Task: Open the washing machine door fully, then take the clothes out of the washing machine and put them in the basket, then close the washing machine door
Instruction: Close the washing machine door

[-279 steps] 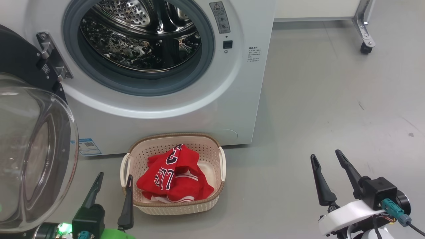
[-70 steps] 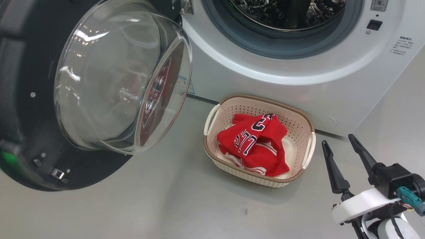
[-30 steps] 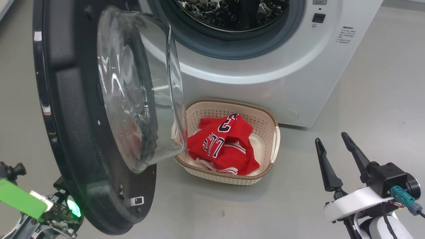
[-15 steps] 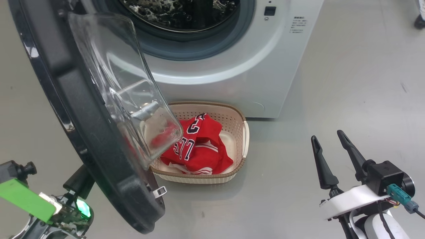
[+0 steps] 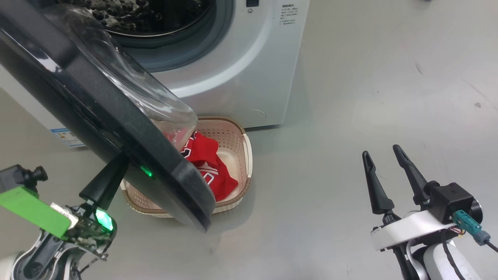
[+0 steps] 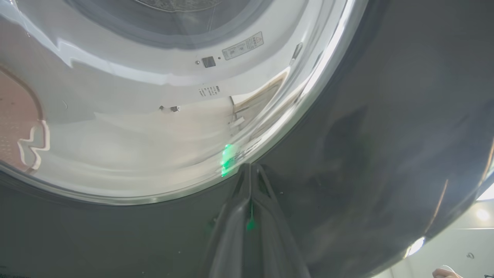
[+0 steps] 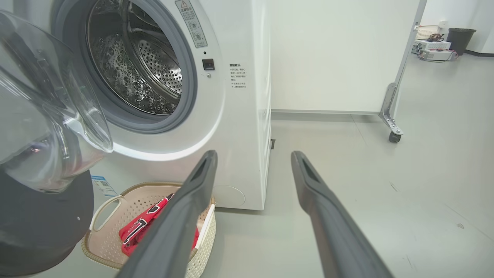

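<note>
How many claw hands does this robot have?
2. The left gripper, shut, has its tips against the washing machine door; the right gripper hangs open above the floor.

In the head view the large round glossy black door [image 5: 97, 105] with its clear glass bowl runs off the top and left edges and covers half of the cream perforated plastic basket [image 5: 246, 155] and much of the red jerseys [image 5: 206, 163]. The left gripper [image 6: 250, 172] is blurred in its own wrist view; in the head view its fingers [image 5: 103, 182] vanish behind the door's rim. The big white washing machine [image 5: 241, 70] is cut off at the top; its printed notes [image 5: 290, 13] are too small to read
</note>
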